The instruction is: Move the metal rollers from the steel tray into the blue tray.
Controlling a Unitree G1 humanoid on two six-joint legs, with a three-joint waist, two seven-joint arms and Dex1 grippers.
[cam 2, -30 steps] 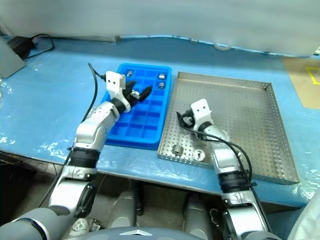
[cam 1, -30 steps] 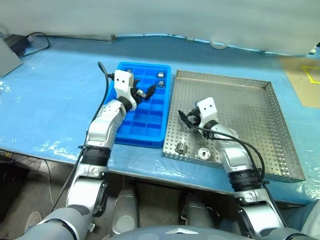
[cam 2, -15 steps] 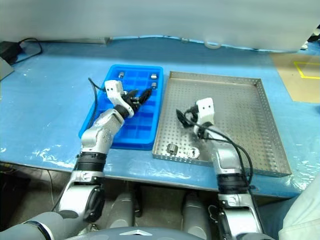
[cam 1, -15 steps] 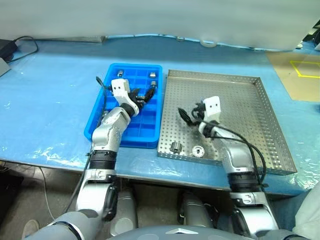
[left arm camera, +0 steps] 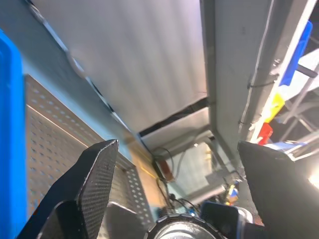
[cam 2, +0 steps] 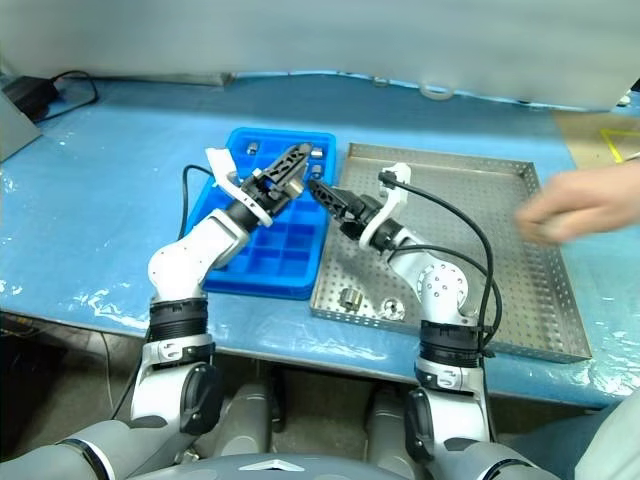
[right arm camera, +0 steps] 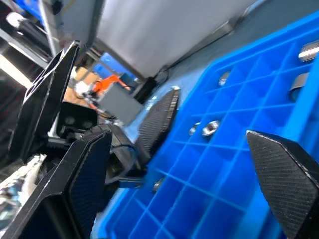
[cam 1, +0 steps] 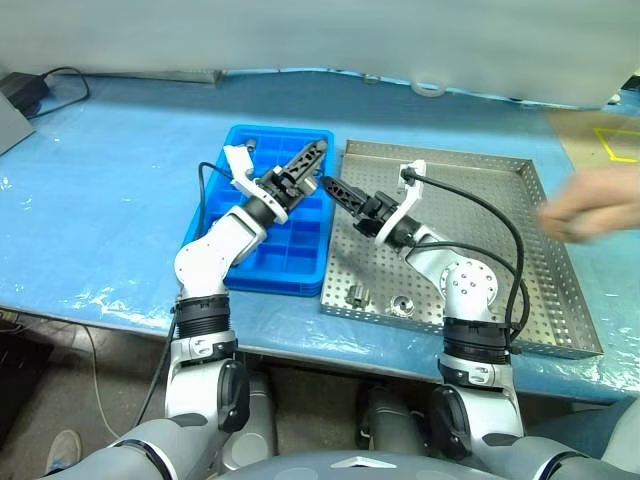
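Metal rollers untouched in steel tray, both jaws wide, empty.

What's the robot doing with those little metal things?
It's moving rollers from the steel tray to the blue tray. Both pincers, left and right, are open, empty and raised, tips close together. Two rollers wait at the steel tray's near edge; a few sit in the blue one. A person's hand hovers at the right.

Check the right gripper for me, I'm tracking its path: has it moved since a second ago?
Yes. The right gripper has lifted off the steel tray floor and swung toward the blue tray, now raised over the trays' shared edge, jaws open and empty.
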